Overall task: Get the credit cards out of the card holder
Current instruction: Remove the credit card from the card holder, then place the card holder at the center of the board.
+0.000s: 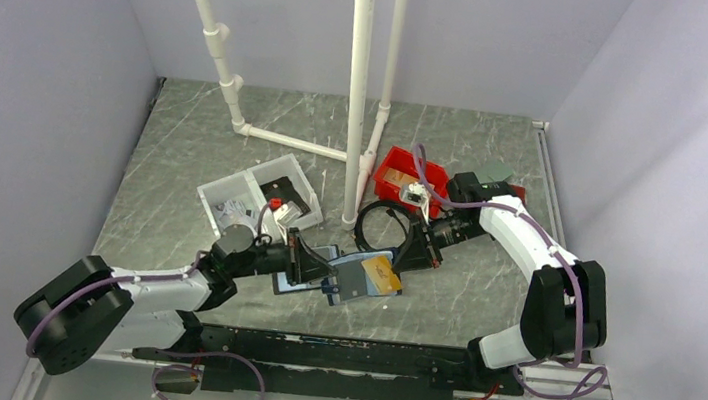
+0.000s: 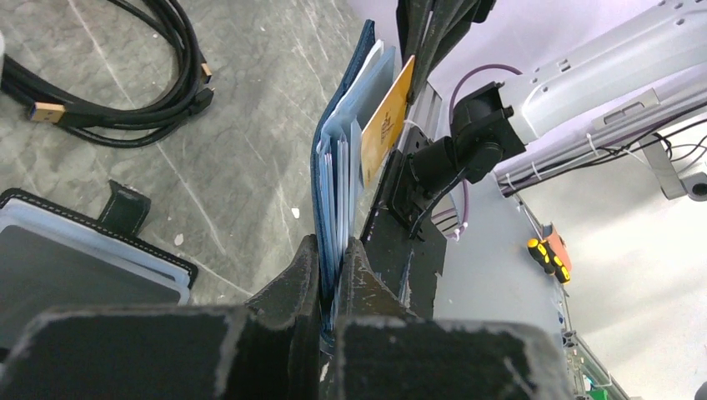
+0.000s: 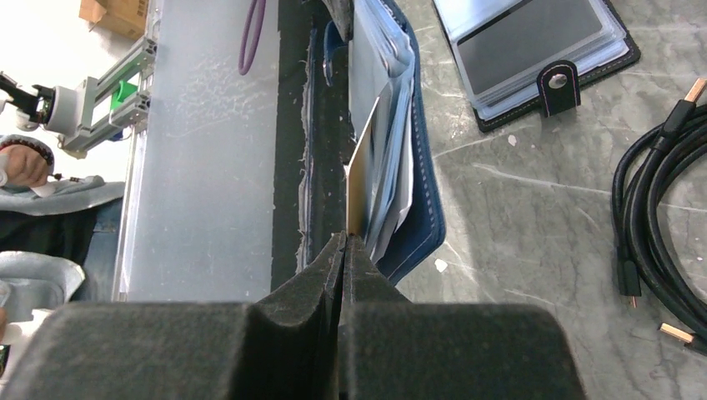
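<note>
Card holder (image 2: 333, 192) (the blue one) is pinched in the left fingers (image 2: 292, 292), and the right fingers (image 3: 317, 279) squeeze a gold credit card (image 2: 388, 125).

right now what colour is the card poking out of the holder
Gold-orange card, best in left wrist view.

Overall light: bright, even, diffuse, from overhead.
Shadows: soft and short under the arms on the table (image 1: 495, 166); dimmer along the left edge of the top view.
Glare: blown-out white at upper left of the right wrist view; pale wash at right of the left wrist view.
Focus: card holder (image 2: 338, 167) and credit card (image 2: 385, 125) crisp; left gripper (image 2: 332, 243) and right gripper (image 3: 346, 239) soft along the bottom of their frames.
Edges: slight wide-angle stretch.
</note>
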Action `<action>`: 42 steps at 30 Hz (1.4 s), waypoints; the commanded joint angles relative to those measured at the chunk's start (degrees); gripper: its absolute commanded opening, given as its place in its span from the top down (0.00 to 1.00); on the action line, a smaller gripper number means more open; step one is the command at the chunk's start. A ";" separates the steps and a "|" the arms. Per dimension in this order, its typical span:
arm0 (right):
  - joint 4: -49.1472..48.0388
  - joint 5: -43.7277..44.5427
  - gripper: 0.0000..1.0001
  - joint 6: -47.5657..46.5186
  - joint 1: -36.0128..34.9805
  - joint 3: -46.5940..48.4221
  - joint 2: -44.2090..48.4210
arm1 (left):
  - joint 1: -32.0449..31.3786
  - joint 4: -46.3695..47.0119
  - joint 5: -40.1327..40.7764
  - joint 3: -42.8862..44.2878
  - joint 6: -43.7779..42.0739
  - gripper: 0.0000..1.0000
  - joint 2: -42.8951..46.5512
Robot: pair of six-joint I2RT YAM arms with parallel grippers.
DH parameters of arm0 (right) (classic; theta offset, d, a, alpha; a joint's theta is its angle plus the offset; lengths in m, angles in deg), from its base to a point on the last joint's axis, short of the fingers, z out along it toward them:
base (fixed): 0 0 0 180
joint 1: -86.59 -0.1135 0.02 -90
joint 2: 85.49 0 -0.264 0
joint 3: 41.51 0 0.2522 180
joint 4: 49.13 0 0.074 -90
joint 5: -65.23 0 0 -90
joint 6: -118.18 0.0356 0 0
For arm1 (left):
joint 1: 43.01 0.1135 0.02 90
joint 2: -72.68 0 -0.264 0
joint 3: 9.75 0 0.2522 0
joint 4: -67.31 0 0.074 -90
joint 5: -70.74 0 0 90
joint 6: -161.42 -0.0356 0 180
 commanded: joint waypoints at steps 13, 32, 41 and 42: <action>-2.39 -1.33 1.00 0.98 0.62 0.48 1.35 | 1.49 6.11 -0.37 -0.11 3.85 1.00 -3.83; -4.14 -1.20 1.00 3.42 1.81 0.12 1.30 | -1.24 36.32 0.00 7.48 21.31 1.00 -43.86; -3.70 -1.20 1.00 3.06 1.87 0.39 0.82 | -1.51 11.21 4.31 9.04 16.64 0.84 -34.30; -3.86 -1.15 1.00 3.21 1.86 0.32 0.86 | -1.47 8.50 4.85 9.41 16.25 0.82 -33.38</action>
